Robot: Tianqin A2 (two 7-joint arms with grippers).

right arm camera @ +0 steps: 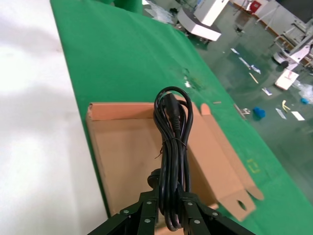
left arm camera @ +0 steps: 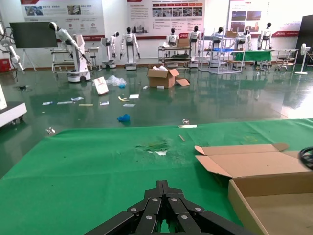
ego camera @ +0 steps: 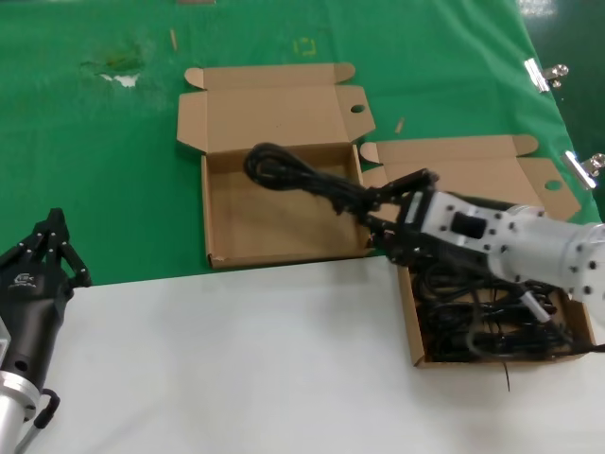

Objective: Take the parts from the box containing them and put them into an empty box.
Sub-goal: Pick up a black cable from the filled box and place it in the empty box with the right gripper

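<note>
The bench (ego camera: 236,378) was covered by a green cloth (ego camera: 95,170) on its far part and a white sheet on its near part. The empty box (ego camera: 274,227) lay open near the middle of the bench, its lid with the small round hole (ego camera: 357,109) folded toward the far edge. The box containing the parts (ego camera: 416,331) lay toward the right edge, with black cables (ego camera: 473,331) still inside. The right gripper (ego camera: 383,210) hung over the right side of the empty box, its fingers clamped on a bundled power cable (ego camera: 293,175), which stretched above that box without touching the floor of it. The left gripper (ego camera: 52,246) waited near the left edge, fingers pressed together.
</note>
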